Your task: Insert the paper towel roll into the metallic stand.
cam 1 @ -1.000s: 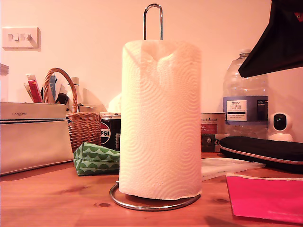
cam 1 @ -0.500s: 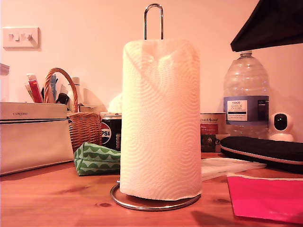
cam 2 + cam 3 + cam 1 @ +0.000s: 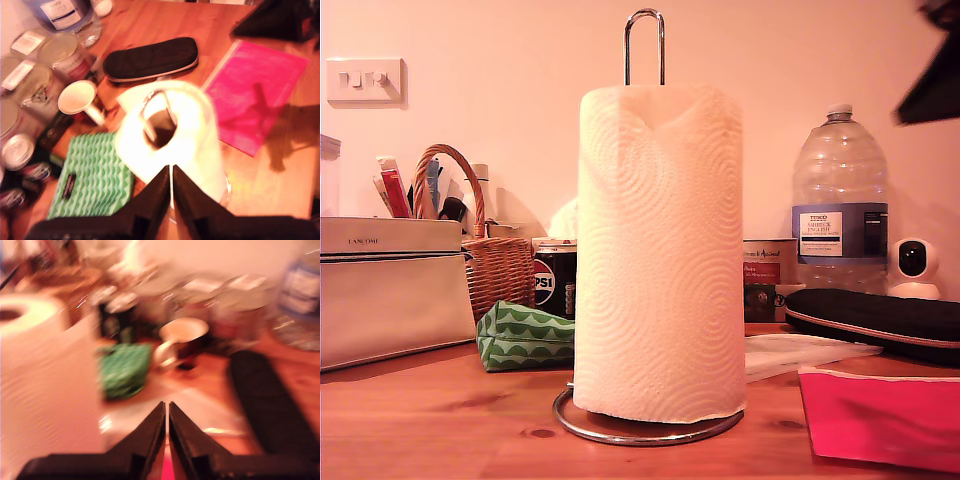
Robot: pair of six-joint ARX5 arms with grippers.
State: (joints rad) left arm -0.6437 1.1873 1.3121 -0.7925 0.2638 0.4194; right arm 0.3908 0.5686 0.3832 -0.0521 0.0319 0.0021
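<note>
Warm, pinkish-orange cast in all views. Exterior view sharp; paper towel roll (image 3: 660, 250) brightly lit, nearly blown out. First wrist view soft, with dark shadows across the pink folder (image 3: 255, 92). Second wrist view heavily motion-blurred, background indistinct.

At the exterior view's left a cream box (image 3: 390, 290) stands on the wooden table (image 3: 440, 420), with a wicker basket (image 3: 490, 260) and a green patterned pouch (image 3: 525, 335) beside it. At that view's right, a large water bottle (image 3: 838, 200) stands far back, behind a black case (image 3: 875, 320) and a near pink folder (image 3: 880, 415).
</note>
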